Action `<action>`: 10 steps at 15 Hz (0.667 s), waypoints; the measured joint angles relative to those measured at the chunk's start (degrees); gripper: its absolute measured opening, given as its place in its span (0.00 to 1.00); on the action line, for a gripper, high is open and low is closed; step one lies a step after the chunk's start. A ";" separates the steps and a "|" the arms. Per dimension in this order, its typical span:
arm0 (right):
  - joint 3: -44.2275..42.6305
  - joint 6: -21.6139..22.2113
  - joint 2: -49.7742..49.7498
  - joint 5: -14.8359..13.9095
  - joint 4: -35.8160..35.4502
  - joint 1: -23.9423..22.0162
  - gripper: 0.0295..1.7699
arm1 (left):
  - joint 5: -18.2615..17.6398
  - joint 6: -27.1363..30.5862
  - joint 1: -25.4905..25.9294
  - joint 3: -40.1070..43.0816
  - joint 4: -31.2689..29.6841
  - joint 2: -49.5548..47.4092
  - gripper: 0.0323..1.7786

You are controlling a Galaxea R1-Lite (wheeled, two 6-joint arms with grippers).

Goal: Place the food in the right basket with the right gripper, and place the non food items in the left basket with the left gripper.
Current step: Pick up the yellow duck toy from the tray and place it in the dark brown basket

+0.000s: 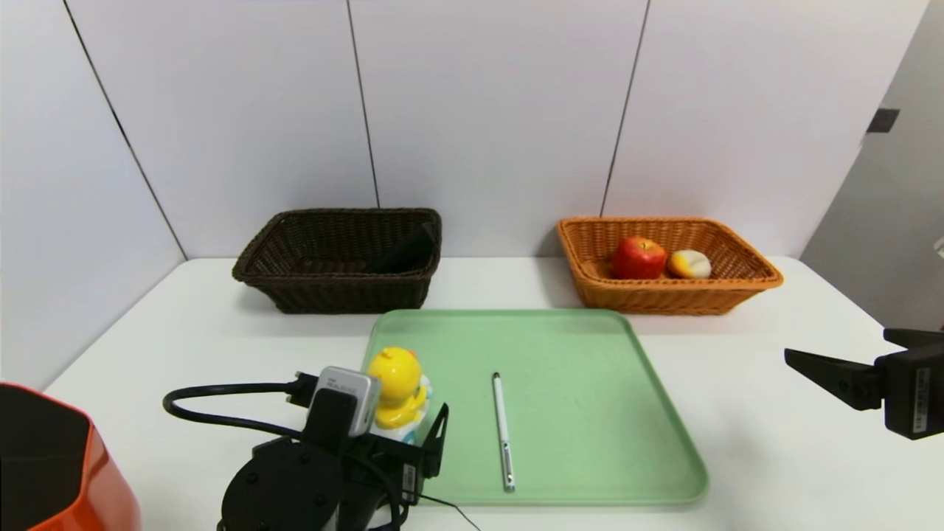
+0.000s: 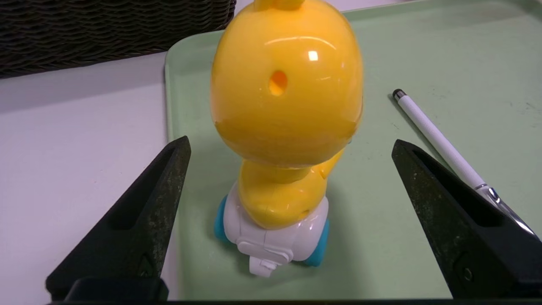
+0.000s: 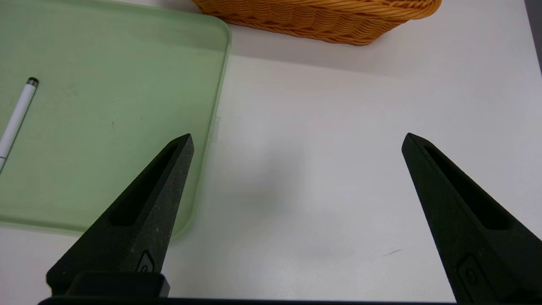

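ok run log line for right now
left gripper: open, fingers around yellow duck toy, not gripping | right gripper: open, idle over table right of tray | pen: on tray

pen (image 1: 503, 431) beside duck (image 1: 398, 391), open tray (image 1: 582, 398) rightward

Left arm: matte black, with a rounded joint housing (image 1: 284, 487) dotted with dark screws
Wrist camera: silver-grey casing (image 1: 359, 391), small lettering on top
Cable: thick, black, looping (image 1: 221, 389)
Fingers: black, tapering wedges (image 2: 148, 203) with hollowed slots
Right gripper: black block (image 3: 297, 142), white barcode label (image 1: 920, 400)
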 joint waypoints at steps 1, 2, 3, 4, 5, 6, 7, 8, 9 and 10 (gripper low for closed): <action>0.09 -0.05 -0.09 0.00 -0.02 0.00 0.96 | -0.06 -0.05 0.33 -0.20 0.00 0.24 0.95; 0.20 -0.02 -0.20 0.00 -0.02 0.00 0.96 | -0.20 -0.07 0.66 -0.39 0.00 0.41 0.95; 0.41 -0.05 -0.28 0.00 0.00 0.00 0.96 | -0.67 -0.07 1.12 -0.52 -0.02 0.66 0.95; 0.52 -0.02 -0.33 0.00 -0.02 0.00 0.96 | -1.27 -0.16 1.43 -0.59 0.00 0.96 0.95; 0.61 -0.05 -0.35 0.02 0.00 0.00 0.96 | -1.55 -0.32 1.68 -0.63 0.00 1.38 0.95; 0.66 -0.02 -0.37 0.00 0.00 0.00 0.96 | -1.66 -0.29 1.79 -0.66 -0.02 1.90 0.95; 0.68 -0.05 -0.37 0.00 -0.02 0.00 0.96 | -1.77 -0.29 1.90 -0.69 0.00 2.56 0.95; 0.68 -0.05 -0.39 0.02 -0.02 0.00 0.96 | -1.82 -0.38 1.95 -0.78 0.00 3.06 0.95; 0.71 -0.05 -0.39 0.06 -0.02 0.00 0.96 | -1.85 -0.40 1.95 -1.02 0.00 3.47 0.95; 0.79 -0.05 -0.41 0.09 0.00 0.00 0.96 | -2.05 -0.38 1.97 -1.30 0.00 3.75 0.95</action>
